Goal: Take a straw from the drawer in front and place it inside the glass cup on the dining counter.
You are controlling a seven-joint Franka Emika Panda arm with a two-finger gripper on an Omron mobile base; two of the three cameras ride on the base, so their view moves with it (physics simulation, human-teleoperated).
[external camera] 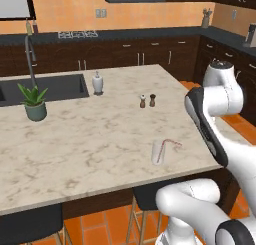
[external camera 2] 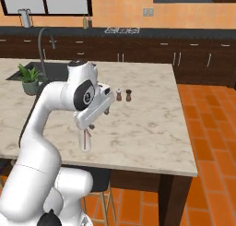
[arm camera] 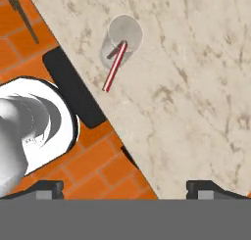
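One straw (external camera: pixel 166 149) already stands in the glass cup (external camera: pixel 157 153) near the front edge of the dining counter (external camera: pixel 90 139), its bent striped tip leaning out over the rim, so the placing itself looks done to me. Going left to right across the marble: a small potted plant (external camera: pixel 34 103) sits well off to the claw's far side by the sink (external camera: pixel 45 88), there for show I'd guess; a white soap dispenser (external camera: pixel 97 82) stands at the basin's corner, handy for washing; then salt and pepper shakers (external camera: pixel 147 101) stand as a pair mid-counter, well apart from the cup. The claw (arm camera: pixel 125 189) hangs above the counter edge with its two dark tips spread wide and nothing between them, the cup below and a little ahead of it, clear of both fingers. That wide spread suits a release, leaving the straw to rest on the rim by its own weight. No label, brand or writing is legible on anything here.
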